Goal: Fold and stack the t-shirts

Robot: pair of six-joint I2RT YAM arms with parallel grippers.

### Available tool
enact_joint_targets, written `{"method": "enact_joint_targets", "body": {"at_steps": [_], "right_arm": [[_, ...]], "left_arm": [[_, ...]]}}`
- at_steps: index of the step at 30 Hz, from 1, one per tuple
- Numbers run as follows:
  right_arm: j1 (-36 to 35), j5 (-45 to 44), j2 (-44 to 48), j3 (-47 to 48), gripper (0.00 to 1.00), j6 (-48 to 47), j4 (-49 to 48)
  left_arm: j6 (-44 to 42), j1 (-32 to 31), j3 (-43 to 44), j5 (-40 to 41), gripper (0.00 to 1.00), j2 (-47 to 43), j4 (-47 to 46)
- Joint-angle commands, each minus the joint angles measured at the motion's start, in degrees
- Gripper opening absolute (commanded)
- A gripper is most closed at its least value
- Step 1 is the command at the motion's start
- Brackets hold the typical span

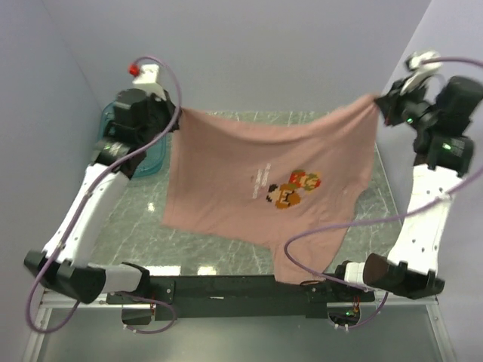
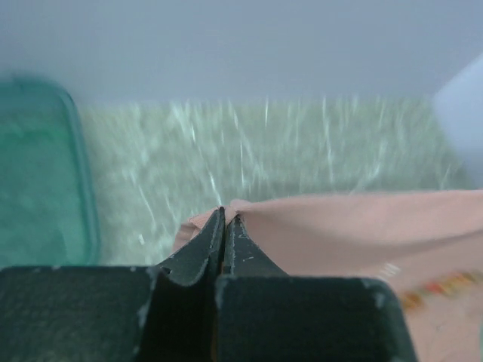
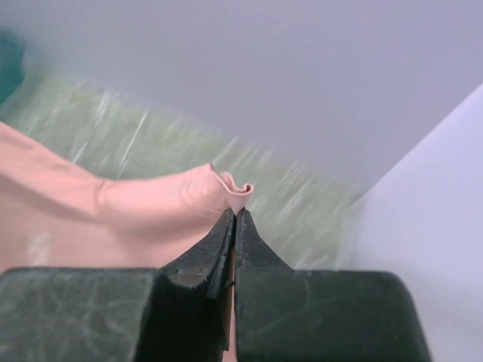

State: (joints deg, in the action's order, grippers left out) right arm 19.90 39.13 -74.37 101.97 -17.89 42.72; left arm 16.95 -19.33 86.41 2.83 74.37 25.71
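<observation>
On the far side, left gripper (image 2: 224,217) and right gripper (image 3: 235,220) each pinch a far corner of the pink t-shirt (image 1: 241,173), jaws clamped. We read it stretched between them, hanging over the table (image 1: 139,226), likely to lay flat; blur hides which edge.

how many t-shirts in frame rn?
1. The pink t-shirt hangs spread above the table, one corner pinched in the left hand, another in the right hand. The teal bin is partly hidden; more could be inside.
</observation>
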Motion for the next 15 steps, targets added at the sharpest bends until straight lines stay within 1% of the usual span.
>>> {"method": "enact_joint_targets", "body": {"at_steps": [1,2,4,7,9,11,15], "right_arm": [[0.2,-4.2,3.4,16.6,0.0,-2.6,2.8],[0.1,-5.1,3.4,23.1,0.0,-2.0,2.7],[0.2,-8.5,4.1,29.9,0.0,-0.7,0.1],[0.3,-13.1,6.6,33.6,0.0,2.2,-6.3],[0.3,-17.2,7.8,35.9,0.0,4.3,-9.0],[0.3,-19.6,7.7,40.7,0.0,6.0,-9.6],[0.3,-22.8,9.3,42.9,0.0,8.2,-14.0]], "left_arm": [[-2.8,0.1,9.7,6.4,0.0,-8.3,-4.9],[-2.8,0.1,11.0,7.5,0.0,-10.5,-6.0],[-2.0,0.1,15.1,8.2,0.0,-12.8,-7.2],[-0.8,0.1,19.7,6.4,0.01,-16.4,-9.4],[-0.3,0.1,21.1,4.4,0.0,-19.0,-11.7],[0.6,0.1,23.0,3.4,0.0,-21.1,-12.9],[1.2,0.1,26.3,1.8,0.0,-22.9,-13.4]]}}
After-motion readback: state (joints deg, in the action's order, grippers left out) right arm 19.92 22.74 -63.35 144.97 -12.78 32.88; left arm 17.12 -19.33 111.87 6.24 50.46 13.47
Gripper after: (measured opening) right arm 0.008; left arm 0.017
